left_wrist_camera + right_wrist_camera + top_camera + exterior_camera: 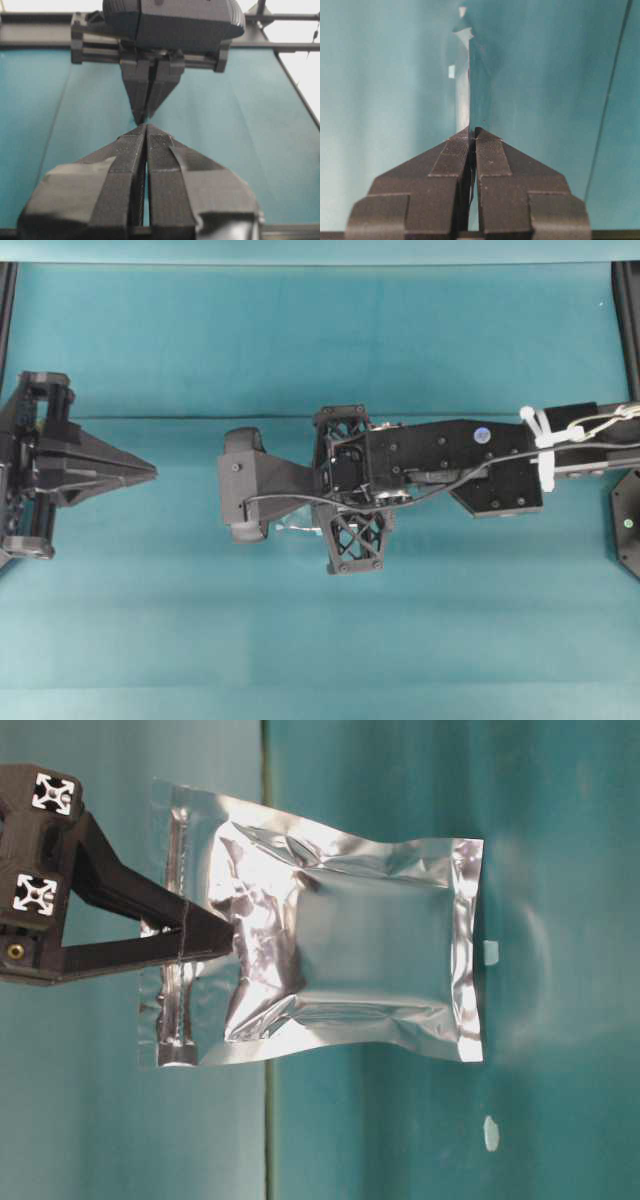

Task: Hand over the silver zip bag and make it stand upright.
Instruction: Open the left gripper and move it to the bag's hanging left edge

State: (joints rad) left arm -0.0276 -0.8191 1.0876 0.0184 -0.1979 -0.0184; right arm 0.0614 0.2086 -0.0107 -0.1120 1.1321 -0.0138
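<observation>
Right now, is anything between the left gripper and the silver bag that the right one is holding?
Nothing visible. The right gripper is shut on the silver zip bag. The left gripper, shut and empty, faces it across bare teal table.

Wide teal table (300, 330) free all around; right end effector (215, 942) with silver zip bag (370, 945) fills centre.

We count one silver zip bag (340, 960) pinched in the right claw (215, 935), two claws in all with the left claw (150, 472) opposite, and two white specks (490, 952) beyond the bag.
</observation>
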